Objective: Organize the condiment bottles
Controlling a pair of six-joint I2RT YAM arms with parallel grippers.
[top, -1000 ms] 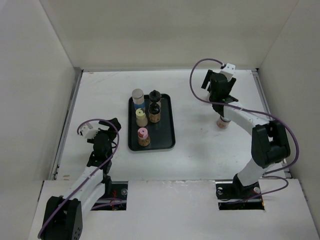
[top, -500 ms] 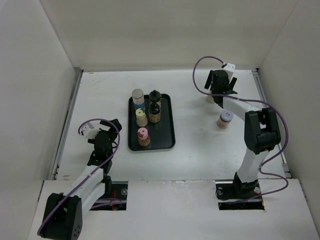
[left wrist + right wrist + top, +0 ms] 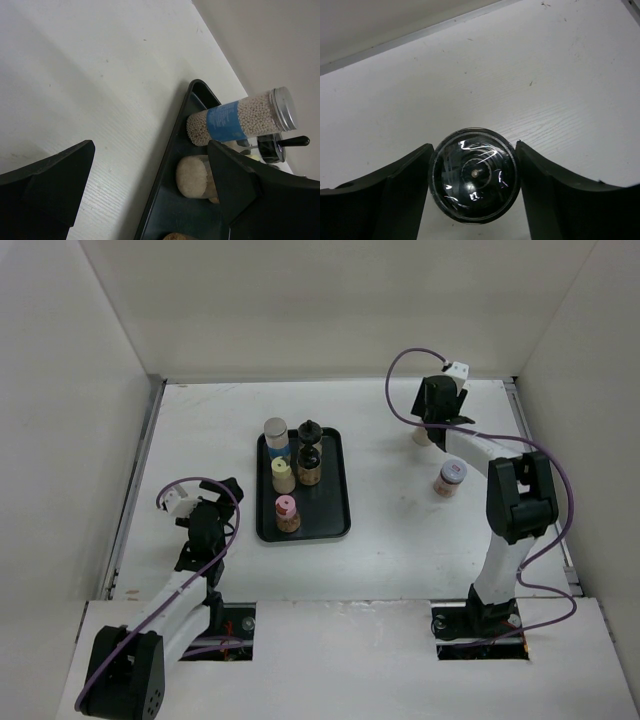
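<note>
Top view: the right pincer [image 3: 426, 428] reaches to the far right of the tabletop [image 3: 390, 540], over the black-capped jar [image 3: 419, 438]. A second jar [image 3: 450, 478] stands nearer, and the other bottles [image 3: 284, 476] sit on the tray [image 3: 335, 525] at centre.

Left wrist: the left pincer [image 3: 150, 150] hangs open, facing the tray.

Right wrist: the fingers [image 3: 395, 190] hug the black-capped jar [image 3: 474, 180], though whether they grip it cannot be told. A centred, level squeeze seems best before lifting.

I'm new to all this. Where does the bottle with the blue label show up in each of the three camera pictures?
Top external: the blue-labelled bottle stands in the far left corner of the black tray, left of centre.
Left wrist: the blue-labelled bottle is right of centre and looks tilted, with its silver cap to the right.
Right wrist: not in it.
Shared landmark: the black tray, seen in the top and left wrist views only.
</note>
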